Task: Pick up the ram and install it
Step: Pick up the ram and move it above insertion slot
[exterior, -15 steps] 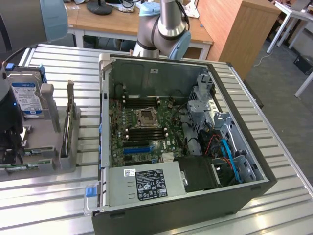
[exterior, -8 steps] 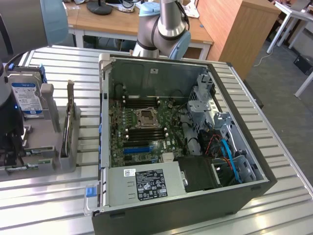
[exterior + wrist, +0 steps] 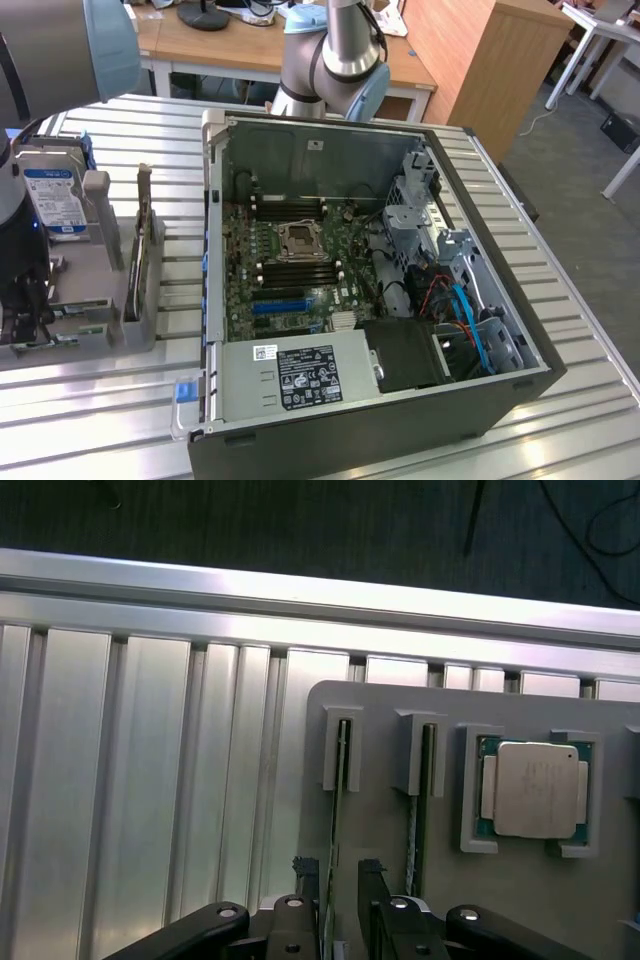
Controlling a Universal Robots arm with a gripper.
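The ram (image 3: 340, 780) is a thin green stick standing on edge in a slot of the grey holder (image 3: 390, 710). A second stick (image 3: 424, 780) stands in the neighbouring slot. My gripper (image 3: 337, 875) is open, and its dark fingers (image 3: 305, 875) sit one on each side of the first stick's line, with a gap between them. I cannot tell whether they touch it. In the exterior view the dark gripper (image 3: 25, 295) hangs over the holder at the far left, and the sticks (image 3: 145, 230) rise from it. The black memory slots (image 3: 298, 268) lie on the motherboard.
A square silver CPU chip (image 3: 530, 790) rests in a pocket of the holder beside the sticks. A silver hard drive (image 3: 55, 200) stands at the holder's back. The open computer case (image 3: 213, 200) takes up the middle of the ribbed metal table (image 3: 120, 380), with its power supply (image 3: 300, 375) at the front.
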